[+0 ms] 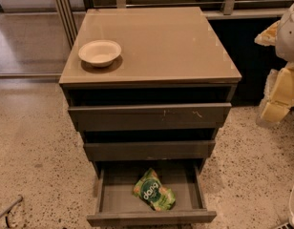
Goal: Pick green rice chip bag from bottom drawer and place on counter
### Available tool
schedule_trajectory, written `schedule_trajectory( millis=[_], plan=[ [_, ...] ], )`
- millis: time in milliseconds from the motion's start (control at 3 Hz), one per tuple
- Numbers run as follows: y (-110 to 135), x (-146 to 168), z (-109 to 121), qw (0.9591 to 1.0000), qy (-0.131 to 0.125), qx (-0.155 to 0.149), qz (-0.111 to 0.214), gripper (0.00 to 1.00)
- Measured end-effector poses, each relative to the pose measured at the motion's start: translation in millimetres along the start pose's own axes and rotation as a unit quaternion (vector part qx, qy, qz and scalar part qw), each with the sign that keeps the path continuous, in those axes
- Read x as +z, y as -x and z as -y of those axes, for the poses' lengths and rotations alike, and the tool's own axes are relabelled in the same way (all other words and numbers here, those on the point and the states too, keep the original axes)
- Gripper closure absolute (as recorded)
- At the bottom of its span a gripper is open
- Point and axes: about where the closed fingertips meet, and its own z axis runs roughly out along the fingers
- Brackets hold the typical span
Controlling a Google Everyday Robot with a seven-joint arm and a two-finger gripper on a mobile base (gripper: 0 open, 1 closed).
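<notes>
The green rice chip bag point(154, 190) lies flat in the bottom drawer point(152, 217), right of its middle and near the front. The drawer is pulled well out. The counter point(156, 37) is the glossy tan top of the cabinet. My gripper point(277, 99), with yellowish parts on a white arm, hangs at the right edge of the view. It is to the right of the cabinet, higher than the counter top, well away from the bag, and holds nothing that I can see.
A white bowl point(99, 52) sits on the counter's front left corner. The two wider drawers point(149, 116) above stand slightly open. Speckled floor surrounds the cabinet. Metal rails point(66, 8) and a dark wall are behind it. A thin dark rod point(6, 210) lies at lower left.
</notes>
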Motion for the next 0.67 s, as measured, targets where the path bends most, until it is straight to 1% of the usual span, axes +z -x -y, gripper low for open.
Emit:
schedule_trajectory(
  millis=[333, 667],
  plan=[
    [-1.1, 6.4, 1.3, 1.0000, -0.008, -0.004, 0.001, 0.00],
    [-5.5, 47.6, 3.2, 0.9997, 0.003, -0.006, 0.024, 0.00]
  ],
)
